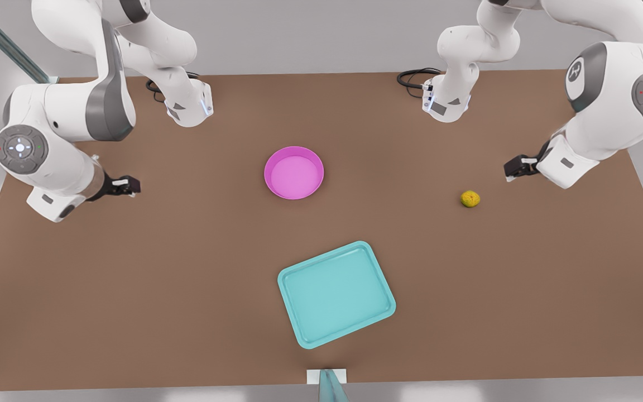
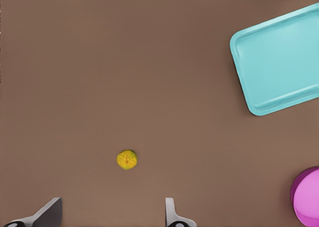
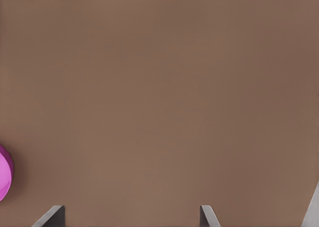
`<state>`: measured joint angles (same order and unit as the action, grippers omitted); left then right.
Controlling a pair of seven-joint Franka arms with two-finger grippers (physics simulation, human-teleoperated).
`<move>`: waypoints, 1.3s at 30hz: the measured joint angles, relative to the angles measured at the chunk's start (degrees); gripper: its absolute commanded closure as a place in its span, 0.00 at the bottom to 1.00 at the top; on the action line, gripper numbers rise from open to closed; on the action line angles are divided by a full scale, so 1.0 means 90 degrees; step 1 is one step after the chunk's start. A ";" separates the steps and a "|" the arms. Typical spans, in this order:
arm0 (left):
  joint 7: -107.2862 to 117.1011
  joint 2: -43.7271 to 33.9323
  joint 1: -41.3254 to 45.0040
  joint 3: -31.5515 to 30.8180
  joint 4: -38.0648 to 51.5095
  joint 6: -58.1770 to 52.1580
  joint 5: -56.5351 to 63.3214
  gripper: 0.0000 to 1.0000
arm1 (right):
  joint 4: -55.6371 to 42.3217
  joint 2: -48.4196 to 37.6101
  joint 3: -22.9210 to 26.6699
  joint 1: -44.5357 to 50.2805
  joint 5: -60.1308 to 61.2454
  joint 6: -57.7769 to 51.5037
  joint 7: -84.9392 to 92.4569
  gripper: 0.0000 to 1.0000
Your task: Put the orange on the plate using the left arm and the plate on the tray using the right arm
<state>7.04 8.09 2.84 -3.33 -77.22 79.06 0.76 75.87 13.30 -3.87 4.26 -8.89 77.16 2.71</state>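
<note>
The orange lies alone on the brown table toward the front view's right. My left gripper hovers open a short way from it, nothing between its fingers. The empty pink plate sits mid-table. Closer to the front edge rests the teal tray, also empty and turned at an angle. On the front view's left, my right gripper hangs open above bare table, well away from the plate.
Black cables lie by the arm bases at the table's back edge. A small white and teal fixture sits at the middle of the front edge. Bare table separates the plate, the tray and the orange.
</note>
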 measured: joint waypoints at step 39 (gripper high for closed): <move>-0.1683 0.1462 -0.0032 0.0731 -0.5666 0.5085 0.0102 0.00 | 0.0058 0.0072 -0.0001 -0.0033 0.0028 0.0469 0.0141 0.00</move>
<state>-8.10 21.24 2.55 3.25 -128.21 124.83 1.68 76.39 13.95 -3.88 3.96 -8.64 81.38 3.97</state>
